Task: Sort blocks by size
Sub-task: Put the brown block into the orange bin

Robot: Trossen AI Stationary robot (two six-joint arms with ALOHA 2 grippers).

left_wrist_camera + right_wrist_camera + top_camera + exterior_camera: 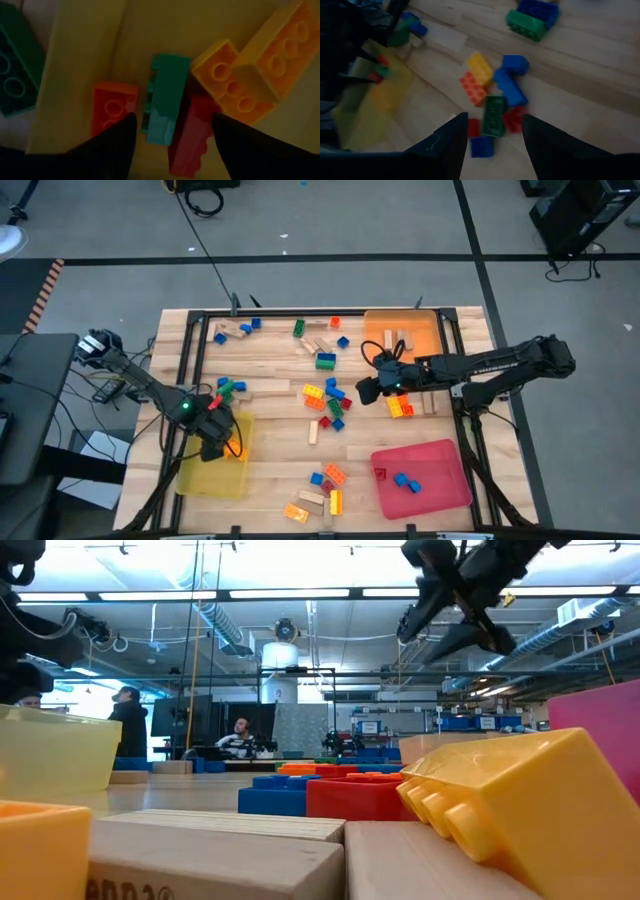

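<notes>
on a slatted wooden table seen from above: three flat trays at the edges, yellow tray at the near left, red tray at the near right, orange tray at the far right. across the middle, scattered blocks in red, blue, green, yellow, orange and plain wood, thickest in a cluster at the centre, with smaller groups at the far left corner, the far middle and the near middle. inside the red tray, two blue bricks and a small red one; inside the orange tray, a few tan wooden pieces. over the inner edge of the yellow tray, left gripper, fingers spread apart and holding nothing, poised just above a teal-green brick lying among an orange brick, a red brick and two yellow-orange bricks on the tray floor. between the central cluster and the orange tray, right gripper, raised off the table, jaws parted with nothing seen between them, looking down on a green brick flanked by red, blue, orange and yellow ones. beside it on the tabletop, a small orange-and-yellow stack. in the level view, near bricks filling the foreground and people seated in the room behind.
</notes>
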